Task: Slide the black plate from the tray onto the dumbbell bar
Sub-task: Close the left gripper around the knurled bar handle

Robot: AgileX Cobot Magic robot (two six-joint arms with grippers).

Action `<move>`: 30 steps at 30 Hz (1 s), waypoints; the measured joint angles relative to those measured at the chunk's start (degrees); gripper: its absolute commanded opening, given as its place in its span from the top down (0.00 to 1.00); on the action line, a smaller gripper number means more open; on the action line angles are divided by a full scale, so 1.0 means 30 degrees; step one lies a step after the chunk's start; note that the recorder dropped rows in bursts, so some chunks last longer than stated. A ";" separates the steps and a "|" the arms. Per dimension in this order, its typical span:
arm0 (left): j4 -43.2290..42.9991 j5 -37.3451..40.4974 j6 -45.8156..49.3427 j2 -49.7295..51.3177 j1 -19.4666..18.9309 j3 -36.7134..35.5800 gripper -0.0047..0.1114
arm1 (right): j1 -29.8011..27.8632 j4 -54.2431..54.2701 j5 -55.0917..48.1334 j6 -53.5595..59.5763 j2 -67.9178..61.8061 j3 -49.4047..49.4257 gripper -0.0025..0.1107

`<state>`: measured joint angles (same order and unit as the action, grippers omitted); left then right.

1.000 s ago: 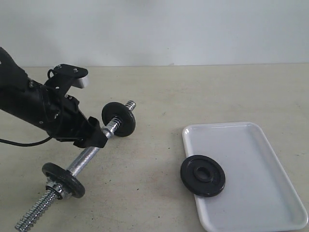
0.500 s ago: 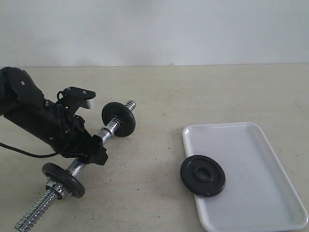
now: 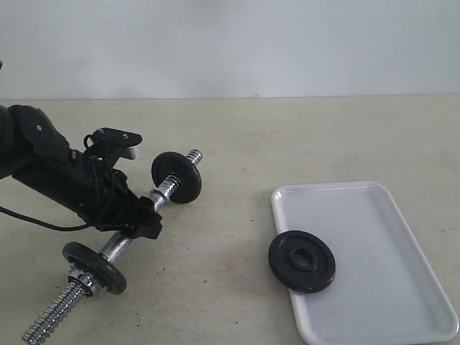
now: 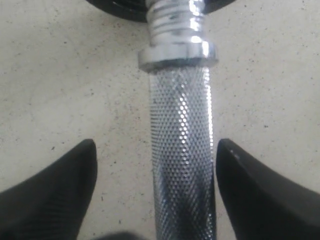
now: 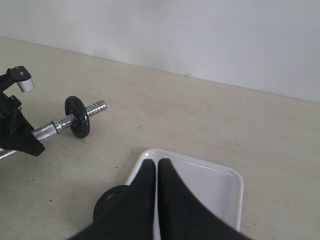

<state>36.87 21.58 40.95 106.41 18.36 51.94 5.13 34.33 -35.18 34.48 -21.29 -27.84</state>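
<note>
Pale speckled tabletop [image 3: 237,144] w/ a plain white wall behind.

Exterior view: the black plate [image 3: 302,261] lies flat at the near-left part of the tray [image 3: 381,215], its left edge resting over the rim. The dumbbell bar [image 3: 118,246] lies diagonally, well apart to the left, w/ one disc [image 3: 176,177] near its far end and another [image 3: 93,267] near the close end. The left gripper [image 3: 146,218] sits low over the bar's middle. The right arm is out of this view. Whether the jaws touch the bar can't be told from here.

Left wrist view: the left gripper's fingers [image 4: 55,195] stand spread, one either side of the knurled shaft, w/ a clear gap on the left only, so nothing is pinched. Both bar ends are cut off; only a sliver of disc shows at the frame edge.

Right wrist view: the right gripper [image 5: 156,167] has its fingers pressed together, empty, held high on the near side of the tray. The plate is mostly hidden behind them, and its hole isn't visible.

Handling, prob.: the plate is iron, so dense for its size, rigid, not fragile, w/ a matte face that shouldn't slip much. Lying flat it's awkward to take. Best bet is a pinch across the edge that overhangs the rim, or one finger through the centre hole. The glossy tray may skid if pushed. The bar could roll, so it needs steadying at the knurled mid-section.
</note>
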 measured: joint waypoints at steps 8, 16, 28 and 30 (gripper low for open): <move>0.0123 -0.0044 0.0069 0.0000 0.0000 0.0000 0.49 | 0.0000 0.0000 0.0071 0.0222 0.0000 0.0000 0.98; 0.0416 -0.0520 0.0069 0.0000 0.0000 0.0000 0.49 | 0.0000 0.0000 0.0108 0.0279 0.0000 0.0000 0.98; 0.0535 -0.1086 0.0116 0.0858 0.0000 0.0000 0.49 | 0.0000 0.0000 0.0144 0.0279 0.0000 0.0000 0.98; 0.0535 -0.1167 0.0161 0.0943 0.0000 0.0006 0.49 | 0.0000 0.0000 0.0144 0.0279 0.0000 0.0000 0.98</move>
<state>38.47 18.08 41.43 109.23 18.36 51.96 5.13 34.33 -34.74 35.32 -21.29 -27.84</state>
